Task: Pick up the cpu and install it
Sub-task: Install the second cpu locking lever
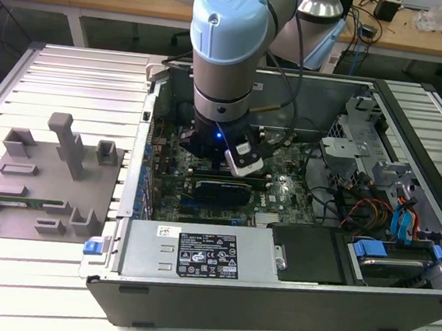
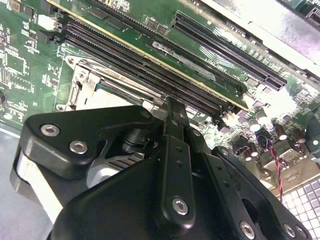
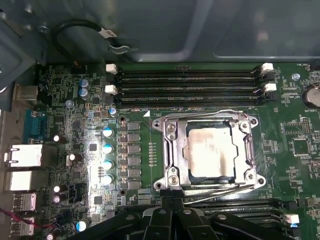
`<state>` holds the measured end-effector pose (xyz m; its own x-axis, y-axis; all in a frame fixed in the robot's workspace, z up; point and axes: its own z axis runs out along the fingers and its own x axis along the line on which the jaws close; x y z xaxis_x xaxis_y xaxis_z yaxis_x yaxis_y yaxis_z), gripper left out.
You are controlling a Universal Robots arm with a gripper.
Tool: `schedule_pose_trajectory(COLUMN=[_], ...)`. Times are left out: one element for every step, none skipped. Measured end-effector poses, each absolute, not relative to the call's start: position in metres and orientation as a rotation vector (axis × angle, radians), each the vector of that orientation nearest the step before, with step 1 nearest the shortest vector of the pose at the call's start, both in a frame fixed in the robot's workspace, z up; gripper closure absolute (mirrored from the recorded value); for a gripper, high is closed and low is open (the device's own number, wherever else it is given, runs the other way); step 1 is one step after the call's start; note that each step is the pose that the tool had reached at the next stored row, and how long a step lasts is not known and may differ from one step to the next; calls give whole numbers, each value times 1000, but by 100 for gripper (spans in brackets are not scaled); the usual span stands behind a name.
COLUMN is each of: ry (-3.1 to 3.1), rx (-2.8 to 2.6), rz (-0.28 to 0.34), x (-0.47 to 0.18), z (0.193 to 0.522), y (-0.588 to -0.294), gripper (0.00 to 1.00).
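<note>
Table: pale slatted metal table [image 1: 66, 64], one, under everything in the exterior view.
Fixture: one grey block fixture [image 1: 46, 188] at the exterior view's left, with one long green memory stick [image 1: 18, 202] lying in it.
Case: one open computer case [image 1: 192, 303] in the middle of the exterior view, motherboard [image 1: 281, 188] face up inside.
Label: one black printed label, with a small white sticker [image 1: 206, 256] beside it, on the grey box along the case's near edge.
Arm: one, pale blue and grey [image 1: 228, 49], reaching down into the case over the board.
Tool: black [image 3: 170, 199], fingertips together and gripping nothing, sitting just beside one edge of the socket in both wrist views [image 2: 169, 105].
Cpu: one small flat square [image 3: 208, 150], silvery top with cloudy smears, pale rim; seated flat inside the socket, apart from the tool.
Socket: one square metal frame [image 3: 170, 145], wire levers along its sides, surrounding the chip.
Memory slots: long dark rows [image 3: 190, 82] on the socket's far side from the tool, four white end latches.
Capacitors: four pale-topped cans in a column [image 3: 107, 148] near the socket.
Drive bay: blue tabs [image 1: 370, 248] at the exterior view's right.
</note>
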<state>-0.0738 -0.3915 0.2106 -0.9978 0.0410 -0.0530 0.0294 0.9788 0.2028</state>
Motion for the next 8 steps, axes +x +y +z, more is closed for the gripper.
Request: schedule_pose_trajectory(ry=[3068, 3068, 3068, 3069, 3069, 3069, 3069, 3069], rx=[55, 54, 55, 55, 55, 55, 55, 55], rz=[314, 313, 313, 313, 313, 313, 313, 314], x=[-74, -73, -73, -72, -72, -72, -72, -72], z=[211, 211, 211, 211, 211, 211, 211, 211], y=[-392, -392, -393, -394, -395, -395, -396, -396], gripper=[89, 89, 89, 89, 89, 89, 89, 89])
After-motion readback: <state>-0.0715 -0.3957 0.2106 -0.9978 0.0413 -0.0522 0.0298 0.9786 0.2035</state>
